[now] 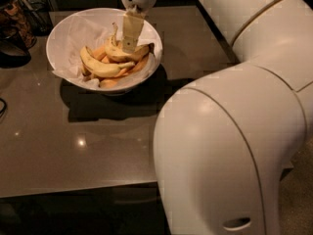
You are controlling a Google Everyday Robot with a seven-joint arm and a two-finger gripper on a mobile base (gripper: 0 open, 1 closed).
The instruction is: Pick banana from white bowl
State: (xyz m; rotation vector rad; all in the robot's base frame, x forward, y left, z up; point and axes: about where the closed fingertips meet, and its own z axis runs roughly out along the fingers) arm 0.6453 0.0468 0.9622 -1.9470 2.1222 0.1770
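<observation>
The white bowl stands at the back left of the table, lined with crumpled white paper. Several yellow bananas lie in it with some orange pieces. My gripper reaches straight down into the right half of the bowl from the white wrist above. Its tip rests on or right at the upper banana. That banana still lies in the bowl.
The bowl stands on a dark grey-brown table. Dark objects stand at the far left edge. My large white arm fills the right half of the view and hides the table's right side.
</observation>
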